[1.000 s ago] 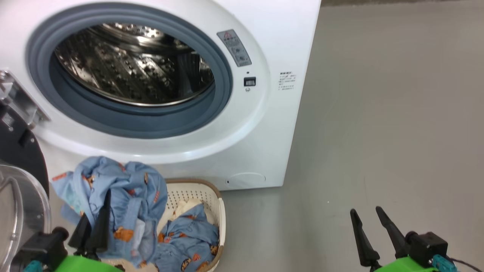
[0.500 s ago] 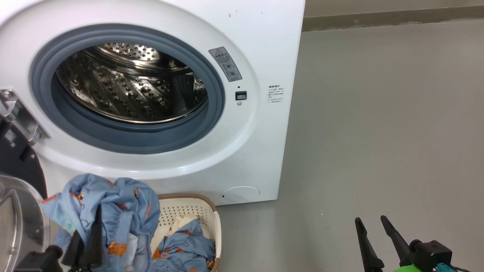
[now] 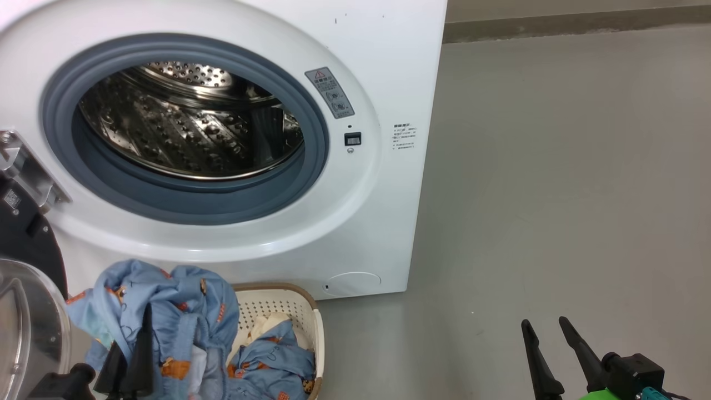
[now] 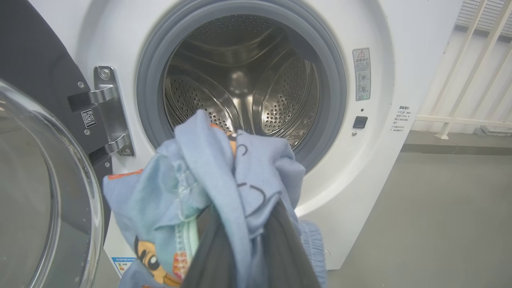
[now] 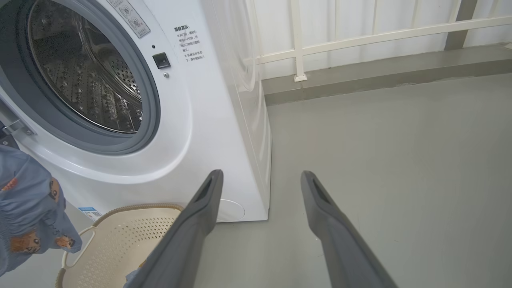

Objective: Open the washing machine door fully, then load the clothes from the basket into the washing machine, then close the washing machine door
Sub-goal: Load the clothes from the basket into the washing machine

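1. My left gripper point(image 3: 131, 328) is low at the left, fingers pointing up toward the washing machine point(image 3: 389, 66). The jaws are nearly together, pinched on a bunch of the clothes point(image 3: 183, 300).
2. The held blue fabric drapes over and around both fingers. It hangs above the left side of the basket point(image 3: 318, 328), below the drum point(image 3: 183, 128) opening.
3. More of the blue printed fabric and some white lining lies inside the basket, which sits on the floor point(image 3: 555, 166) against the machine's front.
4. In the left wrist view the held bundle sits level with the lower gasket, in front of it.
5. The washing machine door point(image 3: 28, 250) is swung open to the left, its glass bowl just beside my left gripper.
6. My right gripper point(image 3: 544, 321) is low at the right over bare floor, well apart from the machine. Its fingers point forward, spread wide, with nothing between them.
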{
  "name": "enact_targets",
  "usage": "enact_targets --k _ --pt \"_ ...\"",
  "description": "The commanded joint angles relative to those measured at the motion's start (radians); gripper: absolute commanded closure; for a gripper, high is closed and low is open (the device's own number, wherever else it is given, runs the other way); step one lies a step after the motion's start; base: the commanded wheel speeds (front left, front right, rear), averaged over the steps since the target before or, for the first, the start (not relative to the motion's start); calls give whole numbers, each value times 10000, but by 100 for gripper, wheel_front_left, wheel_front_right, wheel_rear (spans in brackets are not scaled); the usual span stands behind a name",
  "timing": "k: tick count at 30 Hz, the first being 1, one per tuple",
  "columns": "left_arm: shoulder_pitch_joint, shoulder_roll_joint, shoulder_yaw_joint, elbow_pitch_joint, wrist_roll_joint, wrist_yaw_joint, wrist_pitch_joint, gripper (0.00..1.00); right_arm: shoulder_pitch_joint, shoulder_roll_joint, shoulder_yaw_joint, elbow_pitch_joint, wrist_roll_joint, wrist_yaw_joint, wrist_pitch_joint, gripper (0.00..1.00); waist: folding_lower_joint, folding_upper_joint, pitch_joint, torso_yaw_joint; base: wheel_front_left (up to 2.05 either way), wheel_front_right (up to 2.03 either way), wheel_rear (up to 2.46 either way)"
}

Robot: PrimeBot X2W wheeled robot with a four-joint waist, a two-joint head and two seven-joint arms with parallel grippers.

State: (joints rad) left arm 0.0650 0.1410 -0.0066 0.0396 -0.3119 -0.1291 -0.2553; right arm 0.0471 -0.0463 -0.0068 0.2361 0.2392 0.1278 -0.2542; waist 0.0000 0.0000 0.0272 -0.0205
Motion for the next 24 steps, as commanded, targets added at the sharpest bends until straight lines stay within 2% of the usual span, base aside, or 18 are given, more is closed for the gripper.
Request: enact_targets --k 1,15,24 --pt "-346 95 349 -215 -3 -14 -65 100 -111 -39 279 -281 -53 29 -76 0 0 0 37 -3 0 0 0" --pt "-1544 335 419 142 -414 -15 -65 100 -374 -39 578 -353 149 29 -76 0 0 0 886 -328 0 0 0" --pt "-3449 1279 443 628 -838 -15 -65 100 -709 -39 680 -636 240 29 -76 0 0 0 1726 -785 0 0 0"
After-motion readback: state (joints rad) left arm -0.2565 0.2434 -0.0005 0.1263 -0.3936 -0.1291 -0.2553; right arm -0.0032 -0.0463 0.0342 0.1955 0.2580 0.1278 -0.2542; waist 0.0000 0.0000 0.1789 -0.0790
